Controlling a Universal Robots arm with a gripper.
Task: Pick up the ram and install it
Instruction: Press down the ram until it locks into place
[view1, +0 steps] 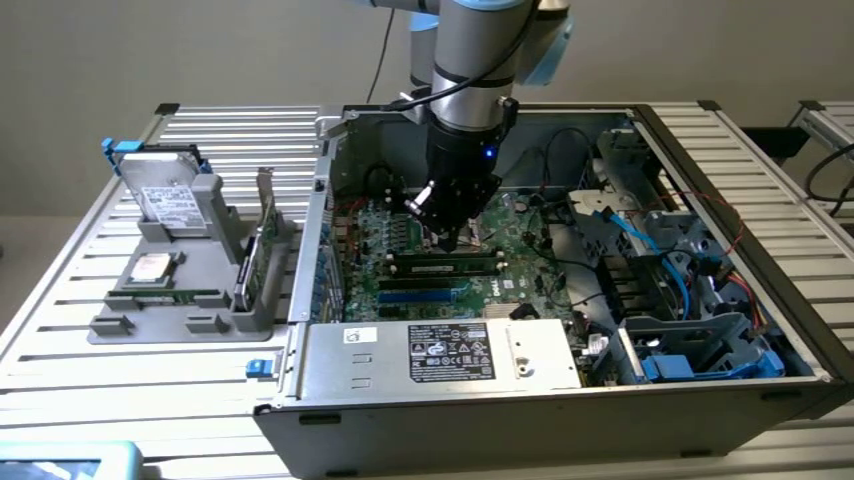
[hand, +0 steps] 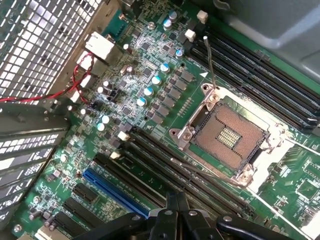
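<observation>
The open computer case (view1: 561, 390) holds the motherboard (view1: 400, 235), with the ram (view1: 445, 268) seated in a slot near its middle. The jaws (view1: 447, 232) hang together just above the ram, empty. At the case's 9 o'clock, a grey tray (view1: 160, 325) on the desk (view1: 80, 330) carries a hard drive (view1: 167, 200).

Gripper (view1: 447, 238) fingertips visible below arm body in exterior view; wrist view cuts motherboard (hand: 150, 100) off at frame edges.

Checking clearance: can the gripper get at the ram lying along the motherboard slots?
Probably yes. The gripper hangs just above the ram, the case is open on top, and nothing shows between them; the loose cables lie off to the exterior view's right.
</observation>
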